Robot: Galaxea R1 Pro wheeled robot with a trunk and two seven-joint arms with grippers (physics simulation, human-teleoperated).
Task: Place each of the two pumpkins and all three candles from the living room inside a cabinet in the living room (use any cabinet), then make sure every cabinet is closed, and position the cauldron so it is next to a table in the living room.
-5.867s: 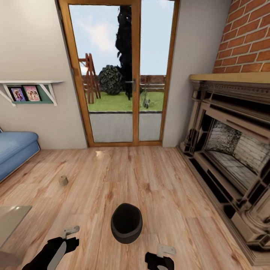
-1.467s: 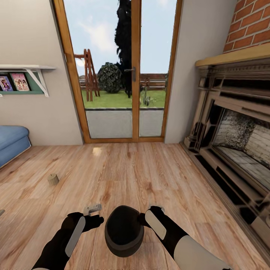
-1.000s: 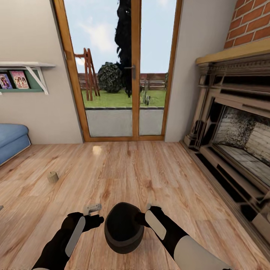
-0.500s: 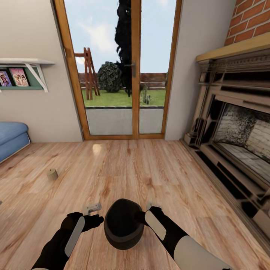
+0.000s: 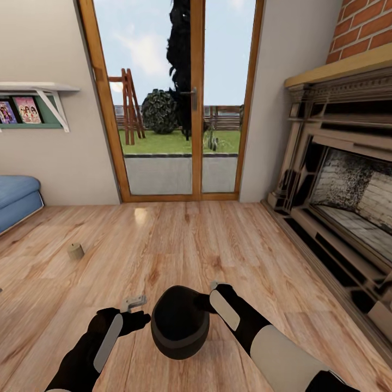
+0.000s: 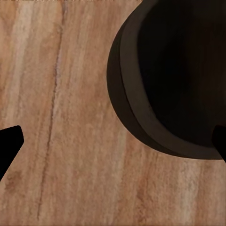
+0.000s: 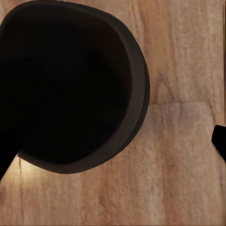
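Observation:
The cauldron [image 5: 179, 322], a squat matte black pot, is on the wooden floor right in front of me. My left gripper [image 5: 136, 302] hovers just left of it, open, with the cauldron [image 6: 174, 80] beside one finger. My right gripper [image 5: 212, 291] is at the pot's right rim, also open. Its fingers stand wide apart and the cauldron [image 7: 70, 89] rim lies between them. One candle [image 5: 75, 250], a short beige cylinder, stands on the floor far to the left. The pumpkins, cabinet and table are out of view.
A glass patio door [image 5: 174, 109] in a wood frame faces me. A dark fireplace [image 5: 337, 207] under brick lines the right wall. A blue sofa [image 5: 16, 198] and a wall shelf [image 5: 32, 106] with pictures are at the left. Bare wood floor lies ahead.
Since the earliest frame both arms have come forward to flank the cauldron. Over the last second the whole picture slid slightly, so the camera moved, and the right hand edged along the rim.

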